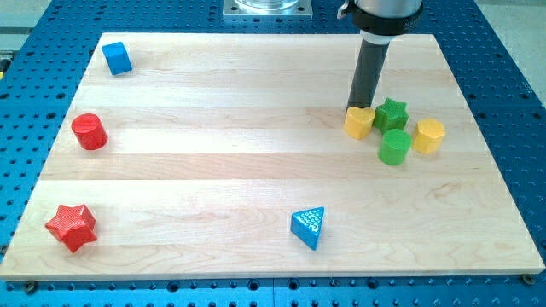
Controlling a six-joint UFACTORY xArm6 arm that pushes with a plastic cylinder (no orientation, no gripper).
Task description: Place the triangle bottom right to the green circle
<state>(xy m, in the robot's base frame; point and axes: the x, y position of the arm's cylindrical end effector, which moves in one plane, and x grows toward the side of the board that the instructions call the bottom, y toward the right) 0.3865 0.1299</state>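
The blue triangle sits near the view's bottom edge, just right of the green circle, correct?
Not quite. In the camera view the blue triangle is near the view's bottom edge, but it lies well left of and below the green circle, apart from it.

lab | blue perforated bench (503, 51) | wooden board (213, 128) | robot mount (267, 8)

the pale wood-grain surface (256, 170) is showing a blue triangle (309, 227), blue cube (117, 58), red cylinder (89, 131), red star (70, 226), green star (392, 113), green circle (395, 147) and two yellow blocks (359, 122) (429, 136).
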